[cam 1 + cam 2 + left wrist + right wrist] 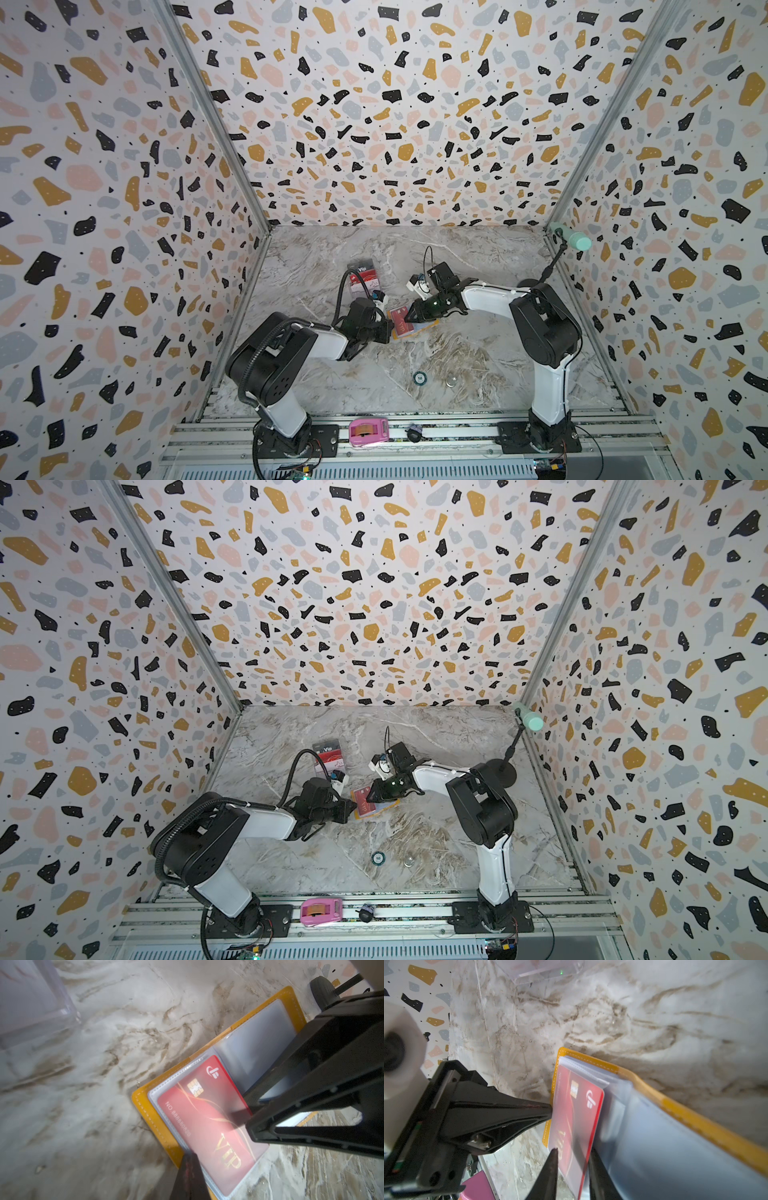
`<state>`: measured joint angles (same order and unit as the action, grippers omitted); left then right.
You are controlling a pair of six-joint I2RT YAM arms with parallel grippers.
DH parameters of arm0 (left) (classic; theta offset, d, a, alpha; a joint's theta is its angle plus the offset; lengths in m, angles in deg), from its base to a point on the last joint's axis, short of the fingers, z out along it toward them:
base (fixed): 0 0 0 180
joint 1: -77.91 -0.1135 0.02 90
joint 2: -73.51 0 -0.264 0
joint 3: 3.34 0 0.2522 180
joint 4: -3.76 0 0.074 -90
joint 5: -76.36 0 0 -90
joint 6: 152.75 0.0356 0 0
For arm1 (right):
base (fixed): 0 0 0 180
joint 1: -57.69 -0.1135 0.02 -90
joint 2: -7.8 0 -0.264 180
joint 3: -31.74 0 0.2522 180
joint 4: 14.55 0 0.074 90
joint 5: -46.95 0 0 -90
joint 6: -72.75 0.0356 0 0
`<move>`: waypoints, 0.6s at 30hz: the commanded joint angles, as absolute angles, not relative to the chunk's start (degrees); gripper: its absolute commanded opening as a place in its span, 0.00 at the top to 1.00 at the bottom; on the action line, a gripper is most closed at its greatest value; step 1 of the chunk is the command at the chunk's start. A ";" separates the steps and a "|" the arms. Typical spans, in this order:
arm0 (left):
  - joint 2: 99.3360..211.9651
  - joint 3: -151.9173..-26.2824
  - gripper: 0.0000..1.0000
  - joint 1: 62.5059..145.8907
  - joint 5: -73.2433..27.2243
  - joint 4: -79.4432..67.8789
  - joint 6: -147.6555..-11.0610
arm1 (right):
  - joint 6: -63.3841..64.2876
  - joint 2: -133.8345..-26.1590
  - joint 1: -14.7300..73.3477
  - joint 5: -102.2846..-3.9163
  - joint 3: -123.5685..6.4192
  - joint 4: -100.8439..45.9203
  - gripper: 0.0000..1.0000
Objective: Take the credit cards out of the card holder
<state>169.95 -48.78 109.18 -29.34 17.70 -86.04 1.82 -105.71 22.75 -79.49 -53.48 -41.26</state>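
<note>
1. Right jaws first: they're slightly open around the red VIP card (571, 1118). One tip is on the printed face and the other is tucked behind the long edge, so the card only partly fills the small gap between them.
2. That edge of the card is tipped up off its page, and a bare red strip shows outside the clear sleeve (166, 1081). The VIP end looks hazy, like it's under the plastic, but I can't say how much.
3. My left jaws are pressed together. The closed tip is planted on the yellow border of the card holder (145, 1113), touching it right beside the middle of the red card's other long edge.
4. The card holder lies open on the marble table (457, 257), about mid-table between my two arms in both top views. The red card is on the page nearer my left arm (291, 349). The other page of clear sleeves sits under my right arm (490, 297).
5. Further back, beyond my left wrist, there's a clear acrylic stand (66, 1012). The black Vip card (365, 267) and a white card (374, 286) are standing in it, well apart from the holder.
6. Nearer the front there's a small round chip (420, 377) on the table. A pink tape dispenser (368, 432) sits on the rail between my two bases.
</note>
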 commanded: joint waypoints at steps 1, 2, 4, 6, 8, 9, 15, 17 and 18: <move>174.05 -46.98 1.00 110.25 -29.51 6.33 -85.81 | 0.49 -104.33 21.89 -78.51 -55.48 -43.57 0.70; 174.10 -46.95 1.00 110.25 -29.57 6.30 -85.70 | 0.34 -104.32 21.89 -78.31 -55.50 -43.71 0.70; 174.19 -46.98 1.00 110.25 -29.58 6.28 -85.61 | 0.30 -104.25 21.83 -78.21 -55.50 -43.87 0.69; 174.19 -46.98 1.00 110.25 -29.60 6.26 -85.60 | 0.25 -104.10 21.76 -78.18 -55.59 -43.95 0.69; 174.32 -46.87 1.00 110.25 -29.57 6.27 -85.52 | 0.23 -104.00 21.75 -78.83 -55.59 -43.86 0.70; 174.36 -46.91 1.00 110.26 -29.63 6.32 -85.52 | 0.24 -103.96 21.76 -79.43 -55.63 -43.67 0.70; 174.68 -46.98 1.00 110.27 -29.62 6.24 -85.52 | 0.77 -103.83 21.94 -82.41 -55.80 -42.54 0.72; 174.80 -46.97 1.00 110.26 -29.62 6.26 -85.43 | 0.92 -103.69 22.23 -83.79 -55.68 -42.01 0.73; 174.91 -46.96 1.00 110.30 -29.57 6.21 -85.43 | 0.93 -103.59 22.40 -84.51 -55.63 -41.71 0.73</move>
<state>170.39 -48.98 109.18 -29.69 18.14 -86.00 1.28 -105.71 22.75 -79.71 -53.77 -41.96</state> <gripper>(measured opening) 0.046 0.274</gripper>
